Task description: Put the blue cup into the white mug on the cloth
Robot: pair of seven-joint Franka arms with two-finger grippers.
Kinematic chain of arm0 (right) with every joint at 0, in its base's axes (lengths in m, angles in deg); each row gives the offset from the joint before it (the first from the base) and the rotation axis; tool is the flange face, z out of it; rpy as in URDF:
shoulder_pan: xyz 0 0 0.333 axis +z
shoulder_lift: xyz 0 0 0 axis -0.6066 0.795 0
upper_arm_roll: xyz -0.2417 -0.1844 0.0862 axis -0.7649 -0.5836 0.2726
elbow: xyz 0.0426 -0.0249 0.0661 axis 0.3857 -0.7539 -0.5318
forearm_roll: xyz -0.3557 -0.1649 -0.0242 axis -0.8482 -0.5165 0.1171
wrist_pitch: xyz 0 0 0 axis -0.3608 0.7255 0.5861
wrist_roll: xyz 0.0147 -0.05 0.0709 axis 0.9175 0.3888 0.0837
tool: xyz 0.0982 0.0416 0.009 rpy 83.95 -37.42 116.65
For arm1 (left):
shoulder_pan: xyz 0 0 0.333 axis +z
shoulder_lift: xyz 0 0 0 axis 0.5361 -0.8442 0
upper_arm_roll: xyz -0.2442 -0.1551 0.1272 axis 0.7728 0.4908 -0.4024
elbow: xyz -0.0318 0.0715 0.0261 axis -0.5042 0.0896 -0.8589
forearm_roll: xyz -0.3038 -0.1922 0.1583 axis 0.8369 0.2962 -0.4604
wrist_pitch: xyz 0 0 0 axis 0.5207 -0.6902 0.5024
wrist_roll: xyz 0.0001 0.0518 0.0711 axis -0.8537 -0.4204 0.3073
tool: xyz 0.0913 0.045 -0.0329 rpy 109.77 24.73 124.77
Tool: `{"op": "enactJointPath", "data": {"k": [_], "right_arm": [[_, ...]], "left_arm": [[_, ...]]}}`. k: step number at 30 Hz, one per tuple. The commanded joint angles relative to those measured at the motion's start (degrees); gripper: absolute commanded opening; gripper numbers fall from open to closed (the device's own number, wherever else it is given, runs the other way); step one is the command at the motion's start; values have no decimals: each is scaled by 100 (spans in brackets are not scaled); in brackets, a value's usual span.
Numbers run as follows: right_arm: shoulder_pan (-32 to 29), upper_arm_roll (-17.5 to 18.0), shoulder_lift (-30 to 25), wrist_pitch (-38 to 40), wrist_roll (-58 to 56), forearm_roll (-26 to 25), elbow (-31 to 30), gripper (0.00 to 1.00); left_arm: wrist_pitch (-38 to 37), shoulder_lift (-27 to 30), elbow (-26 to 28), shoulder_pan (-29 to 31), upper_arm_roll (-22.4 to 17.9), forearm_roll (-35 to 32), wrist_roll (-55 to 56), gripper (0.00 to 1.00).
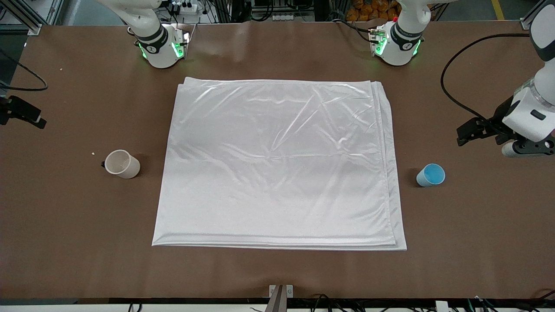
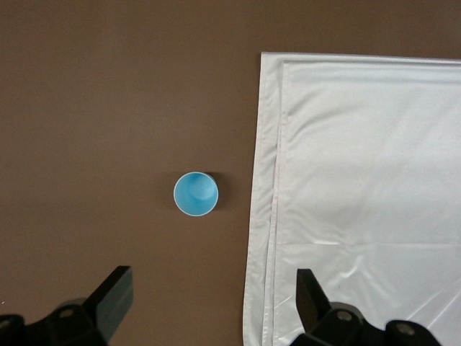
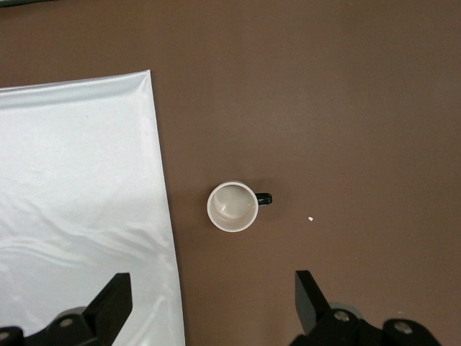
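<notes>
Nothing grasped yet: my left end effector [image 2: 209,303] hangs spread above the blue cup [image 1: 431,175] on the desk [image 1: 277,268] beside the cloth [image 1: 277,164]; my right end effector [image 3: 209,306], spread too, hangs above the white mug [image 1: 122,164]; next, the mug must reach the cloth

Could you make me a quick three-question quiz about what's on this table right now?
1. True or false: the white mug stands on the cloth.
2. Which gripper has the blue cup below it: A left gripper, B right gripper?
3. Fill in: the mug's handle is ____.

Key: 1 false, it stands on the bare table, at the right arm's end. 2 A. 3 black.
</notes>
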Motion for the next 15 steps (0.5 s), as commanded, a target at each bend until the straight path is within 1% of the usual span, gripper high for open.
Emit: {"op": "enactJointPath", "data": {"k": [1, 10, 15], "right_arm": [[-21, 35, -111, -45, 40, -2, -174, 100], [-21, 35, -111, -186, 31, -2, -297, 100], [-21, 35, -129, -239, 31, -2, -437, 100]], "left_arm": [[-165, -181, 117, 4, -17, 71, -61, 100], [-218, -831, 152, 66, -69, 9, -96, 100], [-218, -1183, 126, 206, -96, -237, -105, 100]]}}
